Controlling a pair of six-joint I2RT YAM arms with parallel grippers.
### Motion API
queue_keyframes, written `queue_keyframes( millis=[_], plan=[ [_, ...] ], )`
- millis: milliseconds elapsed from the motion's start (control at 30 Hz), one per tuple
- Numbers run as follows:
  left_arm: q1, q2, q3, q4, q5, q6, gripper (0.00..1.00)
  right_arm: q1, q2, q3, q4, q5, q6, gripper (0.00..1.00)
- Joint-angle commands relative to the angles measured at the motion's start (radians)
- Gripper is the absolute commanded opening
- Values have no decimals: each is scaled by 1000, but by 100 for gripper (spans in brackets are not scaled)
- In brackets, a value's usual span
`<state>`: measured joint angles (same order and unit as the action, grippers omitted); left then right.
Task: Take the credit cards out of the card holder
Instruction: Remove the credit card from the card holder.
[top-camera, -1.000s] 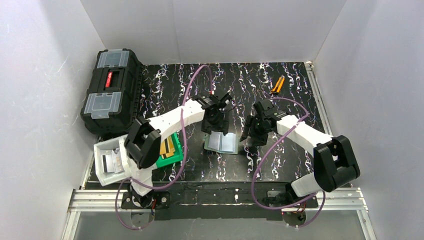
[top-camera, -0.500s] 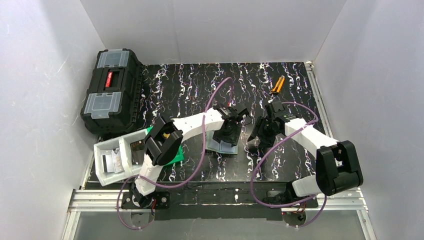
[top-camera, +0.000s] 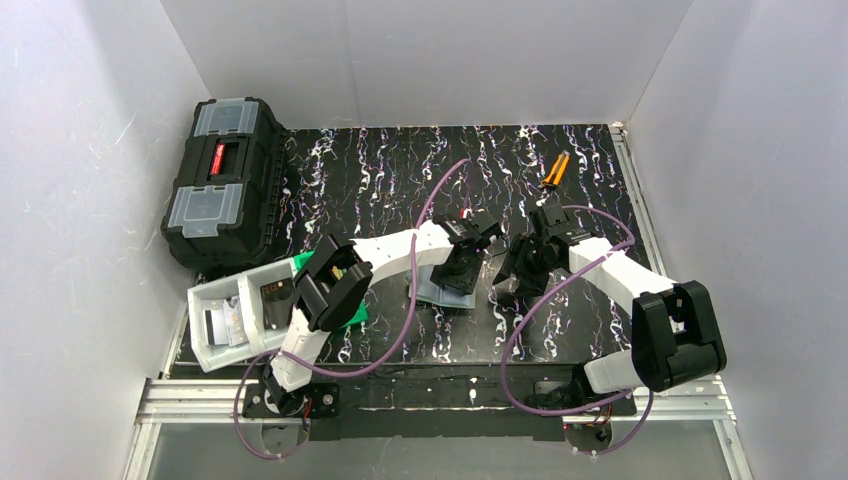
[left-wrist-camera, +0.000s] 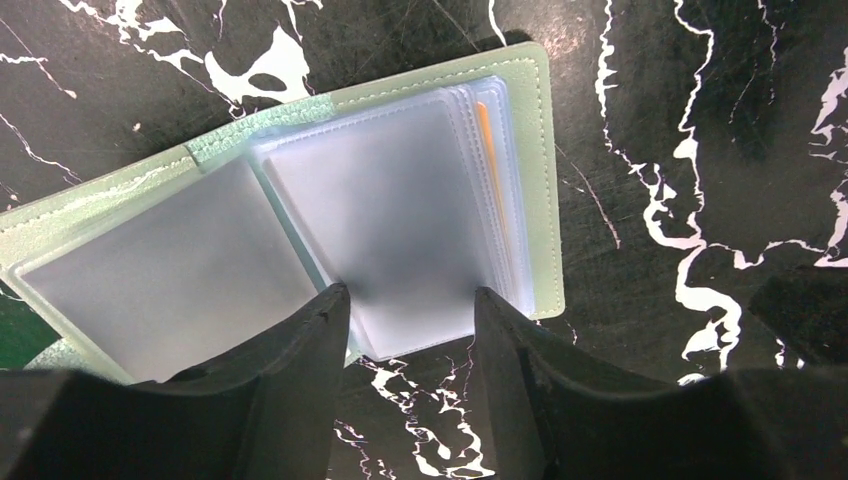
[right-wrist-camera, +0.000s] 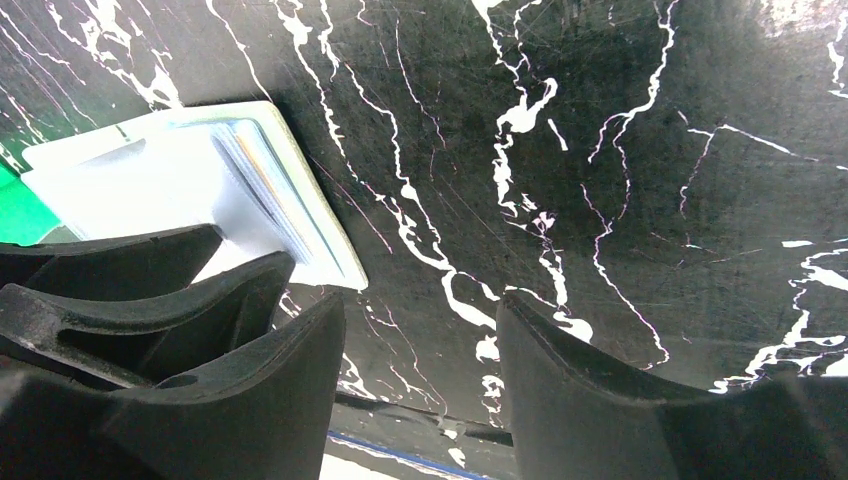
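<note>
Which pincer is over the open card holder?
The left pincer: its fingers frame the card holder and its clear sleeves from above. The right pincer hangs beside the card holder, with only the black marbled table between its fingers.

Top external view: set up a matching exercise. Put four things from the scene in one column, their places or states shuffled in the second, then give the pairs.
Things
1. card holder
2. toolbox
3. orange-handled tool
4. white bin

Places or states
A. far right, lying alone
B. near left
C. middle, lying open
D. back left, black

Pairs: 1-C, 2-D, 3-A, 4-B
</note>
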<state>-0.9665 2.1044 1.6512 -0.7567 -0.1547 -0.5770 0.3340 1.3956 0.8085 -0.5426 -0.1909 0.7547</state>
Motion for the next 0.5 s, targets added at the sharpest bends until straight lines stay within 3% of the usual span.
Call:
queue_keyframes(
  millis=[0,300,467],
  plan=[
    [-3,24,-43,5,-56,1,42,-4,-3,8,17,-20,-15,64],
    [14,-9,-100,41,-35,-11,7,0,14,21,16,-48,-21,63],
    [52,-105,-171,118,64,-40,0,37,33,52,21,-70,-25,63]
  ],
)
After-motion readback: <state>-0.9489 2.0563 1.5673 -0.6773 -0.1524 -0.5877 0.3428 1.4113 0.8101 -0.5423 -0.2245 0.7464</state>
